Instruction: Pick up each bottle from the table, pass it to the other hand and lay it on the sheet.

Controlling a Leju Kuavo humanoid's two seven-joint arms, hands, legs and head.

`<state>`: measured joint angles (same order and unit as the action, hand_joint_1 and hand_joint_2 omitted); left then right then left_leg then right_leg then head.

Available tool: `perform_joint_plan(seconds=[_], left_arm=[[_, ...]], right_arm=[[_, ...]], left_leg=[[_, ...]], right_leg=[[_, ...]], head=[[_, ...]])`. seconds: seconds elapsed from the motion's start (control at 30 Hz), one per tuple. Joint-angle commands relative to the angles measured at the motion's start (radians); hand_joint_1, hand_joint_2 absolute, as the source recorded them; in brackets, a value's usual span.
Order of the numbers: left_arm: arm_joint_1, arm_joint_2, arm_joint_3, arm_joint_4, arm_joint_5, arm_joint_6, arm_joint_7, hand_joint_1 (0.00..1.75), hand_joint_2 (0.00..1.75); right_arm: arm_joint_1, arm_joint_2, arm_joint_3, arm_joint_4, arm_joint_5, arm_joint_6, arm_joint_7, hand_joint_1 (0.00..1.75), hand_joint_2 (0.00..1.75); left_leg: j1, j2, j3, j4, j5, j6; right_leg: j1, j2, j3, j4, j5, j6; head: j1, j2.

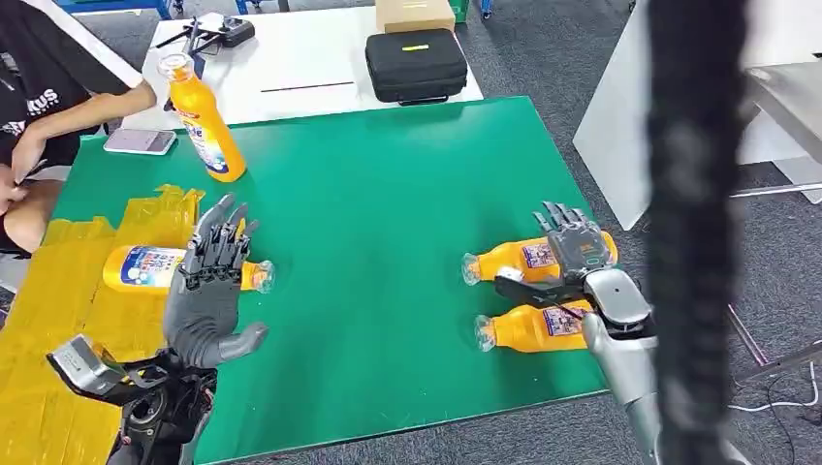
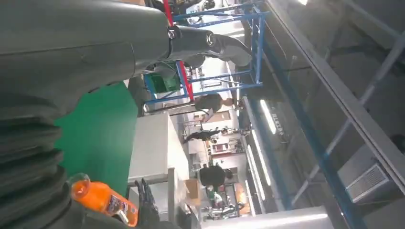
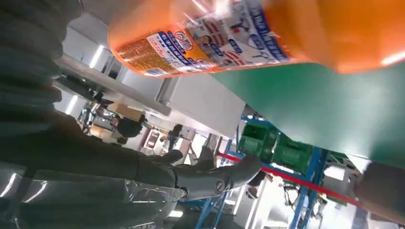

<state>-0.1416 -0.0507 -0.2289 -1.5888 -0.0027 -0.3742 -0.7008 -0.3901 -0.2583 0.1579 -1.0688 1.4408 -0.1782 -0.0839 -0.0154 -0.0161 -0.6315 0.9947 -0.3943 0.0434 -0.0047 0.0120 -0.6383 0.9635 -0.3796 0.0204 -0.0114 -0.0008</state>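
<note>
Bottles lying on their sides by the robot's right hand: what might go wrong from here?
The right hand hovers, fingers spread, over two lying bottles close together; reaching for one might nudge the other, and round bottles roll. The upright bottle could tip onto the green mat. The left hand hangs over the bottle on the yellow sheet and might knock it.

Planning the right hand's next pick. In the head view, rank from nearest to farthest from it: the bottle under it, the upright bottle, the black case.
1. Bottle beneath the right hand.
2. Black case, on the white table behind.
3. Upright bottle, far-left corner of the green table.
</note>
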Motion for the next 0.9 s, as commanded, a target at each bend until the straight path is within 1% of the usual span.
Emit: perform_joint_plan(seconds=[0.03, 0.07, 0.1, 0.17, 0.2, 0.23, 0.27, 0.3, 0.33, 0.37, 0.5, 0.53, 0.6, 0.63, 0.7, 0.73, 0.77, 0.8, 0.83, 0.9], left_arm=[[-0.062, -0.014, -0.003, 0.132, -0.012, 0.012, 0.003, 0.00, 1.75], [-0.058, -0.013, -0.005, 0.129, -0.010, 0.015, 0.003, 0.00, 1.75], [-0.056, -0.013, -0.005, 0.130, -0.009, 0.016, 0.003, 0.00, 1.75], [-0.053, -0.014, -0.008, 0.133, -0.007, 0.013, 0.003, 0.00, 1.75], [-0.053, -0.014, -0.008, 0.133, -0.007, 0.013, 0.003, 0.00, 1.75], [-0.054, -0.013, -0.012, 0.140, -0.008, 0.016, 0.003, 0.00, 1.75], [-0.056, -0.013, -0.014, 0.144, -0.011, 0.021, 0.003, 0.00, 1.75], [-0.057, -0.014, -0.012, 0.146, -0.010, 0.022, 0.003, 0.00, 1.75], [-0.057, -0.014, -0.010, 0.146, -0.008, 0.020, 0.003, 0.00, 1.75], [-0.055, -0.013, -0.008, 0.143, -0.005, 0.019, 0.003, 0.00, 1.75], [-0.055, -0.013, -0.008, 0.143, -0.005, 0.019, 0.003, 0.00, 1.75], [-0.055, -0.013, -0.008, 0.143, -0.005, 0.019, 0.003, 0.00, 1.75], [-0.055, -0.013, -0.008, 0.143, -0.005, 0.019, 0.003, 0.00, 1.75], [-0.055, -0.013, -0.008, 0.143, -0.005, 0.019, 0.003, 0.00, 1.75], [-0.051, -0.011, -0.006, 0.141, -0.005, 0.020, 0.003, 0.00, 1.75], [-0.050, -0.012, -0.007, 0.139, -0.005, 0.020, 0.003, 0.00, 1.75], [-0.049, -0.012, -0.006, 0.137, -0.004, 0.020, 0.003, 0.00, 1.75], [-0.049, -0.013, -0.006, 0.136, -0.002, 0.019, 0.003, 0.00, 1.75], [-0.049, -0.013, -0.006, 0.136, 0.000, 0.016, 0.003, 0.00, 1.75], [-0.053, -0.015, -0.007, 0.145, 0.006, 0.008, 0.003, 0.00, 1.75]], right_arm=[[-0.125, -0.014, -0.029, 0.288, 0.007, -0.031, -0.014, 0.00, 1.75], [-0.146, -0.011, -0.031, 0.325, 0.001, -0.032, -0.022, 0.00, 1.75], [-0.158, -0.009, -0.034, 0.344, -0.005, -0.030, -0.025, 0.00, 1.75], [-0.204, -0.010, -0.035, 0.423, -0.013, -0.014, -0.039, 0.00, 1.75], [-0.204, -0.010, -0.035, 0.423, -0.013, -0.014, -0.039, 0.00, 1.75], [-0.226, -0.013, -0.032, 0.462, -0.011, -0.018, -0.040, 0.00, 1.75], [-0.251, -0.017, -0.031, 0.501, -0.011, -0.016, -0.042, 0.00, 1.75], [-0.278, -0.021, -0.032, 0.539, -0.017, -0.020, -0.053, 0.00, 1.75], [-0.294, -0.024, -0.030, 0.563, -0.019, -0.026, -0.059, 0.00, 1.75], [-0.314, -0.027, -0.027, 0.589, -0.021, -0.024, -0.069, 0.00, 1.75], [-0.314, -0.027, -0.027, 0.589, -0.021, -0.024, -0.069, 0.00, 1.75], [-0.314, -0.027, -0.027, 0.589, -0.021, -0.024, -0.069, 0.00, 1.75], [-0.314, -0.027, -0.027, 0.589, -0.021, -0.024, -0.069, 0.00, 1.75], [-0.314, -0.027, -0.027, 0.589, -0.021, -0.024, -0.069, 0.00, 1.75], [-0.321, -0.021, -0.025, 0.601, -0.023, -0.020, -0.071, 0.00, 1.75], [-0.326, -0.018, -0.024, 0.609, -0.024, -0.016, -0.072, 0.00, 1.75], [-0.337, -0.015, -0.022, 0.627, -0.028, -0.013, -0.077, 0.00, 1.75], [-0.342, -0.014, -0.021, 0.638, -0.030, -0.005, -0.077, 0.00, 1.75], [-0.349, -0.012, -0.020, 0.647, -0.032, 0.004, -0.077, 0.00, 1.75], [-0.364, -0.013, -0.024, 0.673, -0.046, 0.039, -0.081, 0.00, 1.75]], left_leg=[[0.001, 0.000, 0.009, 0.001, -0.004, -0.004], [0.000, 0.000, 0.006, 0.000, -0.002, -0.003], [0.001, 0.000, 0.007, 0.000, -0.003, -0.003], [0.000, 0.002, 0.004, 0.000, -0.001, -0.002], [0.000, 0.002, 0.006, 0.000, -0.003, -0.003], [0.000, 0.002, 0.005, 0.000, -0.002, -0.002], [0.000, 0.003, 0.007, 0.001, -0.003, -0.003], [0.000, 0.001, 0.005, 0.000, -0.002, -0.003], [0.000, 0.002, 0.008, 0.001, -0.003, -0.003], [0.000, 0.002, 0.005, 0.000, -0.002, -0.003], [0.000, 0.001, 0.003, 0.000, -0.001, -0.002], [0.001, 0.001, 0.006, 0.001, -0.003, -0.003], [0.000, 0.001, 0.003, 0.000, -0.001, -0.002], [0.001, 0.001, 0.006, 0.000, -0.003, -0.003], [0.000, 0.001, 0.003, 0.000, -0.001, -0.002], [0.000, 0.002, 0.007, 0.001, -0.004, -0.003], [0.000, 0.002, 0.005, 0.000, -0.002, -0.002], [0.000, 0.002, 0.003, 0.000, -0.001, -0.002], [0.001, 0.003, 0.006, 0.001, -0.003, -0.003], [0.000, 0.002, 0.003, 0.000, -0.002, -0.002]], right_leg=[[0.001, -0.002, 0.009, 0.000, -0.004, 0.000], [0.001, -0.001, 0.006, 0.000, -0.002, 0.000], [0.001, -0.002, 0.008, -0.001, -0.003, 0.000], [0.000, 0.000, 0.004, -0.001, -0.001, 0.000], [0.000, 0.000, 0.006, 0.000, -0.002, 0.000], [0.000, 0.000, 0.004, 0.000, -0.001, 0.000], [0.000, 0.000, 0.007, 0.000, -0.003, 0.000], [0.001, 0.000, 0.005, 0.000, -0.002, 0.000], [0.000, 0.000, 0.007, 0.001, -0.003, 0.000], [0.000, 0.000, 0.005, 0.001, -0.002, 0.000], [0.000, 0.000, 0.003, 0.000, -0.001, 0.000], [0.001, -0.001, 0.006, 0.000, -0.002, 0.000], [0.000, 0.000, 0.003, 0.000, -0.001, 0.000], [0.001, -0.001, 0.006, 0.000, -0.003, 0.000], [0.001, 0.000, 0.003, 0.000, -0.001, 0.000], [0.001, -0.001, 0.007, 0.001, -0.003, 0.000], [0.000, 0.000, 0.004, 0.000, -0.002, 0.000], [0.000, 0.000, 0.003, 0.000, -0.001, 0.000], [0.001, 0.001, 0.006, 0.001, -0.002, 0.000], [0.000, 0.000, 0.003, 0.000, -0.001, 0.000]], head=[[0.000, 0.000], [0.000, 0.000], [0.000, 0.000], [0.000, 0.000], [0.000, 0.000], [0.000, 0.000], [0.000, 0.000], [0.000, 0.000], [0.000, 0.000], [0.000, 0.000], [0.000, 0.000], [0.000, 0.000], [0.000, 0.000], [0.000, 0.000], [0.000, 0.000], [0.000, 0.000], [0.000, 0.000], [0.000, 0.000], [0.000, 0.000], [0.000, 0.000]])
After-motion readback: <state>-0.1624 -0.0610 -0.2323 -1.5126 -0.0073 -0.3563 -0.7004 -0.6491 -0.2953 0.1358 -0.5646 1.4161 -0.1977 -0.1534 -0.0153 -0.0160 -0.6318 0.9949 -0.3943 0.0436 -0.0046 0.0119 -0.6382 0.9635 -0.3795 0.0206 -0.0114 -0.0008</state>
